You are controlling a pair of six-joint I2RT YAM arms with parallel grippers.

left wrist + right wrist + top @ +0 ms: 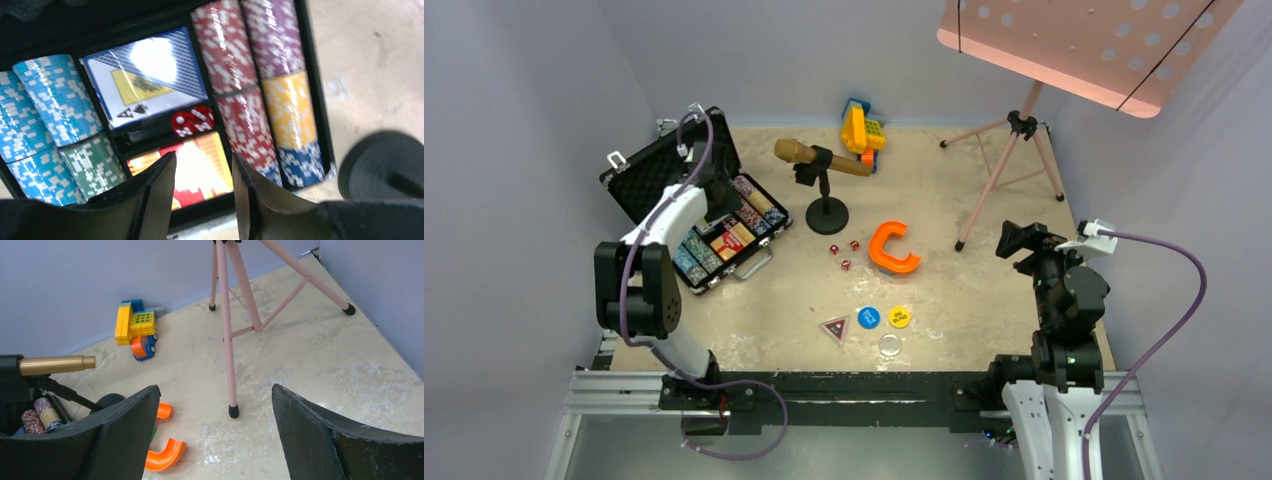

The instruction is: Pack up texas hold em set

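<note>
Hovering over the open case [656, 170], the left claw [203, 160] is seen with its fingers narrowly parted and nothing gripped between them. Just ahead of its tips, two red dice [192, 121] are lodged in the slot between the blue-backed deck [145, 75] and the red deck [200, 170]. Chip rows [245, 100] are packed on either side, so little room is left there. To the right of that claw, well apart from the case and past the microphone stand [827, 210], three loose dice [834, 250] are scattered on the bench [984, 300]. No long axis is offered by them, so any approach angle is judged workable. An approach from their right is crowded by the orange C-shaped piece [894, 248] just beside them. Nearer the arm bases, the triangular button [835, 329], blue button [868, 317] and yellow button [899, 317] are laid in a short left-to-right row, with a clear disc [889, 345] close by. The loose dice are judged nearer the left claw, the yellow button nearer the right. The right claw [1016, 238] is held wide open and empty, with bare bench between it and the buttons to its left.
</note>
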